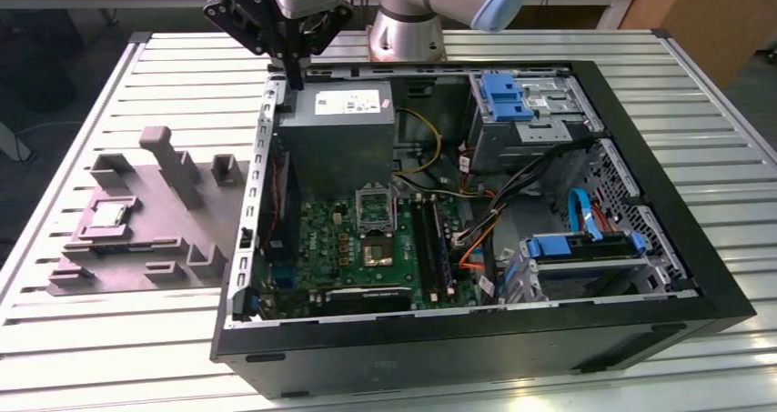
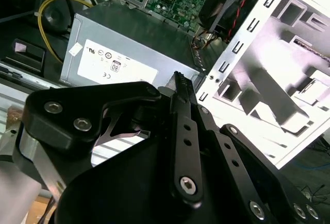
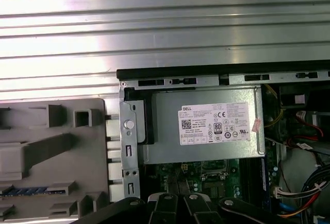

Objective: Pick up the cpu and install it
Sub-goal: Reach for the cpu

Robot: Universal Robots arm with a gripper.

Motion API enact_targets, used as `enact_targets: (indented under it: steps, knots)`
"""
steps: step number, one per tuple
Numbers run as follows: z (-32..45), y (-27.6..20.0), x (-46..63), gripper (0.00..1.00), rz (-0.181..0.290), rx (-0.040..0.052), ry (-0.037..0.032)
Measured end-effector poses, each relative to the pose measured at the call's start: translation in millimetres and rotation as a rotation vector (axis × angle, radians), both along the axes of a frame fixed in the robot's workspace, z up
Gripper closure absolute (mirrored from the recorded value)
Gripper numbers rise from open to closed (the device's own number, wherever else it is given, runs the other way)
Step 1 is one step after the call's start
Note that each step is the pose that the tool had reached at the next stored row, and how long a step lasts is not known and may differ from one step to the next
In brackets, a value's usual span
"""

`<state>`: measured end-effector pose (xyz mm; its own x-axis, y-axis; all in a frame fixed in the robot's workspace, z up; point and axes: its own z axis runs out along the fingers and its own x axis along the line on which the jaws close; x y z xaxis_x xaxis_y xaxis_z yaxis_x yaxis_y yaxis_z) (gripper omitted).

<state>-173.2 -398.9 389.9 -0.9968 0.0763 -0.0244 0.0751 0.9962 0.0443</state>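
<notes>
The cpu (image 1: 109, 215), a small silvery square chip, lies in a recess of the grey-purple tray (image 1: 146, 257) on the exterior view's left, outside the computer case. My gripper (image 1: 291, 74) hangs above the case's back left corner, at the far left corner of the grey power-supply box (image 1: 340, 135), well away from the cpu. Its fingers (image 2: 179, 87) are pressed together with nothing between them. The metal-framed socket (image 1: 374, 207) sits on the green motherboard (image 1: 364, 248) inside the case. In the first wrist view the gripper's black linkage (image 3: 178, 207) lies along the bottom edge.
The open black computer case (image 1: 680, 239) holds cables, blue drive brackets (image 1: 504, 94) and a drive cage (image 1: 583, 257). The tray carries raised blocks and a tall post (image 1: 170, 162). Everything rests on a slatted metal table (image 1: 109, 75). The arm's base (image 1: 407, 35) stands behind the case.
</notes>
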Motion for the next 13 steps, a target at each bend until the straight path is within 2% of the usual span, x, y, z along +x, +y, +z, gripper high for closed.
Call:
enact_targets:
  steps: [13]
  knots:
    - [-0.4,0.0,-8.0,0.89,0.0,0.0,-0.0001]
